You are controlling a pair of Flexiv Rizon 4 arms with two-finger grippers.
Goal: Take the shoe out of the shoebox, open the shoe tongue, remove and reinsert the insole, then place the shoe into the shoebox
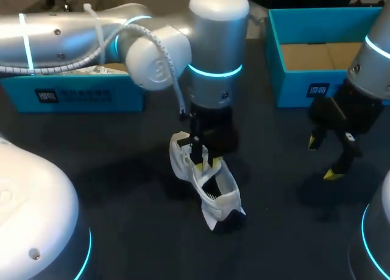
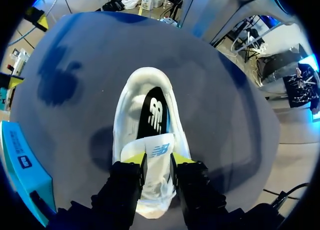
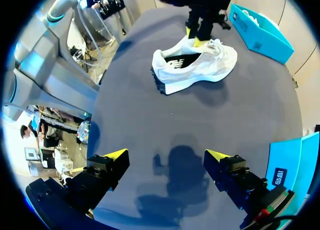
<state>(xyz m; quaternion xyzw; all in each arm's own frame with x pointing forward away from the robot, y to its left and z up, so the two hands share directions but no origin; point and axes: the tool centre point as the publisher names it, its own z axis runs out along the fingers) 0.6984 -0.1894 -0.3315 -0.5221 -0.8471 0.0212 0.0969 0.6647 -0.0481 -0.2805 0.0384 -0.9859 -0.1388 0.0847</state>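
**Desk seen from above, read from its left edge to its right.** We count two blue boxes, one shoe and two grippers.

- **Far left corner:** the first box lies here, partly hidden by our left arm.
- **Middle of the desk:** the left arm lies across to this point, and the left gripper stands over the white shoe. The shoe rests on its sole on the bare desk, outside both boxes.
- **Far right corner:** the second box stands open, with its brown cardboard floor showing.
- **Near the right edge:** in front of the second box, the right gripper hangs above the desk. Its fingers are spread wide with nothing between them.

**What the wrist views add.**

- **Left wrist view:** this shows what the overhead view hides. Both yellow-tipped fingers press the white tongue from two sides, so we take the left gripper as closed on the tongue. The black insole lies inside the shoe, ahead of the gripper.
- **Right wrist view:** this alone shows the shoe side-on and upright, well ahead of the open right gripper. The left gripper is at the shoe's opening.
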